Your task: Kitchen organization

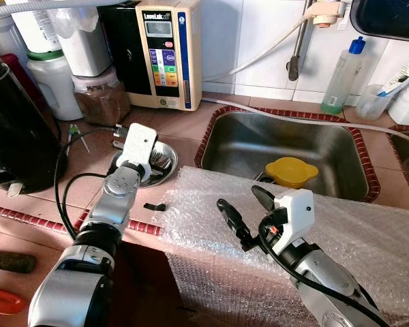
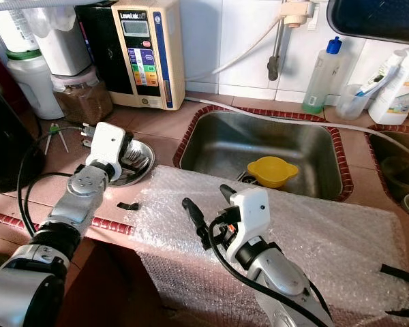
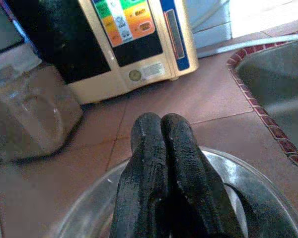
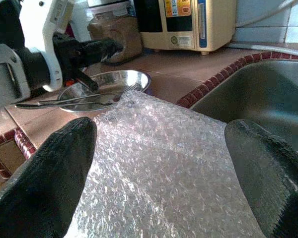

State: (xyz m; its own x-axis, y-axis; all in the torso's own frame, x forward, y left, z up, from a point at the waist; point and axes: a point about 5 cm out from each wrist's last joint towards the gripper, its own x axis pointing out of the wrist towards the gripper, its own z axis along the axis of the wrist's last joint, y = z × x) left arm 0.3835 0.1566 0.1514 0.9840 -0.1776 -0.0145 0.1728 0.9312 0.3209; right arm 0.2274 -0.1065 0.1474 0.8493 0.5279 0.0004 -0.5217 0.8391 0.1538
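A steel dish (image 2: 138, 165) holding cutlery (image 4: 74, 101) sits on the bench (image 2: 160, 129) beside the sink (image 2: 259, 146). The left pincer (image 3: 161, 163), fingers pressed together, hovers over it, probably mid-pick; it must open first. The right pincer (image 1: 244, 212) gapes above bubble wrap (image 2: 313, 225).

Lying across the counter's front edge, just before the sink (image 1: 286, 146): a bubble wrap sheet (image 1: 327, 231). Sitting inside the sink: a yellow bowl. Resting left of the sheet, on the counter (image 1: 184, 126): a metal bowl (image 4: 114, 79) holding cutlery (image 4: 74, 101). Standing behind the bowl, against the wall: a water ionizer (image 1: 167, 51), with jars (image 1: 99, 99) to its left. Standing behind the sink, at the right: a soap bottle (image 1: 343, 75).
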